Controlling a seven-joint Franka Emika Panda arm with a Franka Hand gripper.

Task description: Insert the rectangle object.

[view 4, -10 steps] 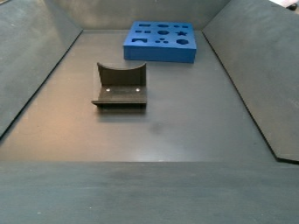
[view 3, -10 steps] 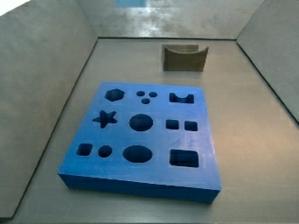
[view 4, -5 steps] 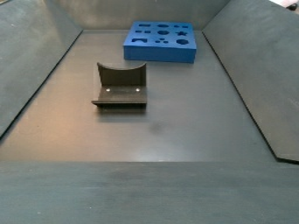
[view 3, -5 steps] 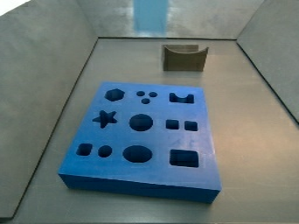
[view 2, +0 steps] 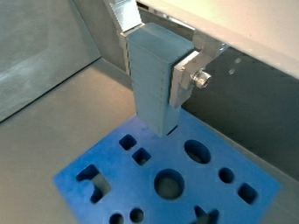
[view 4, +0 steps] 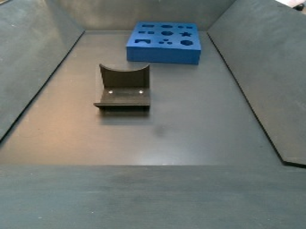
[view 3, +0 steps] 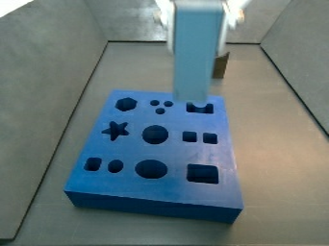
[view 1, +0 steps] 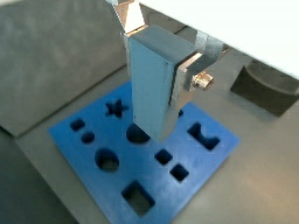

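Observation:
My gripper [view 1: 158, 61] is shut on the rectangle object [view 1: 155, 87], a tall light blue-grey block, and holds it upright between silver fingers [view 1: 187, 77]. It hangs above the bright-blue holed board [view 1: 135, 171], over the board's middle to far part. Both wrist views show this; the block [view 2: 155, 83] sits in the gripper [view 2: 156, 57] above the board [view 2: 128, 188]. In a side view the block [view 3: 195, 53] stands tall over the board's [view 3: 180, 154] far edge. The gripper is out of view in a side view where only the board [view 4: 165, 42] and an olive-brown block show.
An olive-brown block with a notched top [view 4: 123, 87] stands on the grey floor away from the board; it also shows in a wrist view [view 1: 268, 83] and peeks out behind the held block [view 3: 221, 65]. Sloped grey walls enclose the floor.
The held block has come down and forward into a side view, from a pale patch at the top edge to a large shape over the board. The board and olive block have not moved.

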